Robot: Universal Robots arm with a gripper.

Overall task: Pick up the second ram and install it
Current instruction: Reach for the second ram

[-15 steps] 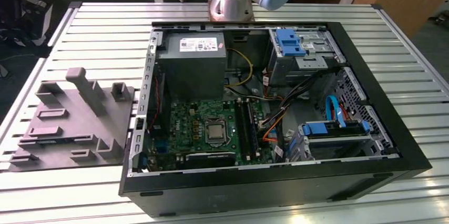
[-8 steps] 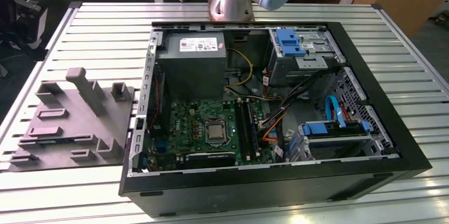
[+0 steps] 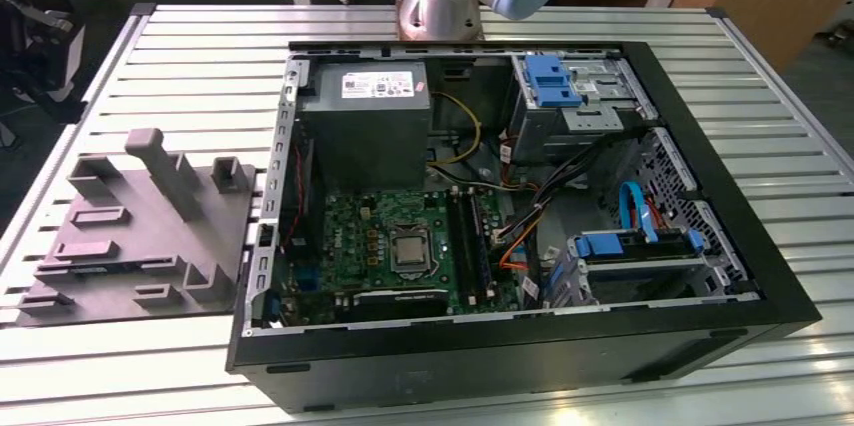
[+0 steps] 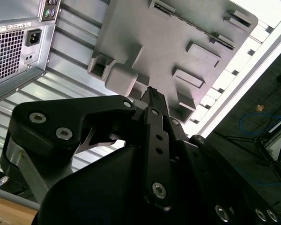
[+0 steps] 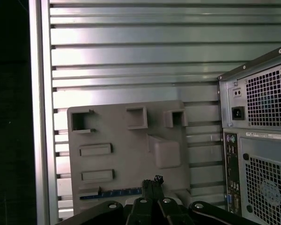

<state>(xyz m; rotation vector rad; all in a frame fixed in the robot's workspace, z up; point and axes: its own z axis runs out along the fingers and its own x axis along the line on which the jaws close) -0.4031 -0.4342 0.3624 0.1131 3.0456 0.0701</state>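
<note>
— Where to look for the second ram, the thin, long, dark blue memory stick (image 5: 112,192)?

— In the first wrist view. Standing on its thin edge in a pocket of the flat grey plastic tray with blocks and holes (image 5: 126,161). Just beside the tips of the black metal gripper (image 5: 152,182), but not touched.

— And the gripper itself?

— Looks pressed together, with nothing pinched. Hanging over the tray, tips aimed at it.

— Any trouble ahead?

— Maybe some. Might bump down onto the stick's top edge with tips closed like that, instead of going around it. Might grab too far toward one end, tip the stick, and jam it in the pocket. Might also knock the tall grey plastic post (image 3: 160,171) on the tray, at the exterior view's left.

— And over by the computer?

— Big open black metal computer box (image 3: 534,366) in the middle of the exterior view, lying on the ribbed silver metal table (image 3: 200,56). Long narrow black plastic slots (image 3: 467,231) on the green circuit board (image 3: 360,236) inside, with thin orange wires (image 3: 511,243) just beside them. Could snag on those wires on the way in. Could land crooked or the wrong way round in a slot. Could crack, and hurt the board too, if pushed hard like that.
</note>
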